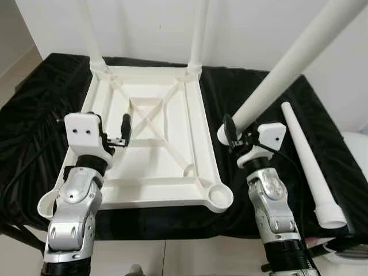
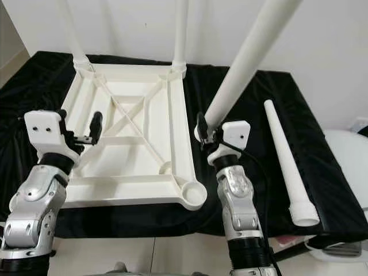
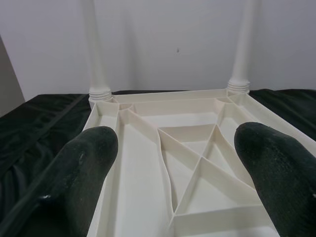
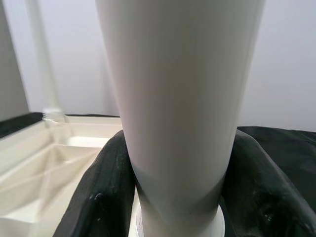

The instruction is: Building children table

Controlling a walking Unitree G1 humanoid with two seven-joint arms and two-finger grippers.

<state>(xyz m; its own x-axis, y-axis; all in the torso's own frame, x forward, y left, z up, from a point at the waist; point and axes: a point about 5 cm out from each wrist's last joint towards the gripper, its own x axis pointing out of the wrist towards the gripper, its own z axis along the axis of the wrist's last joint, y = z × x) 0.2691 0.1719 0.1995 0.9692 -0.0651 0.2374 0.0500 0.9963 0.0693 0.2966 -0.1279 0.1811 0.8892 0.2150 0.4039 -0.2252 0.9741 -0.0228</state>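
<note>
An upside-down white plastic table top (image 1: 150, 144) lies on a black-draped surface, with two white legs (image 1: 197, 34) standing in its far corner sockets. My right gripper (image 1: 230, 135) is shut on a third white leg (image 1: 287, 66), holding it tilted up to the right, its lower end just right of the table top's right edge. The near-right corner socket (image 1: 219, 196) is empty. My left gripper (image 1: 122, 133) hovers open over the table top's left part, its fingers (image 3: 84, 173) apart with nothing between them. A fourth white leg (image 1: 307, 161) lies on the cloth at the right.
The black cloth (image 1: 34, 115) covers the whole work surface and hangs over its edges. A white wall (image 1: 259, 23) rises right behind it. A white object (image 1: 356, 149) stands at the far right edge.
</note>
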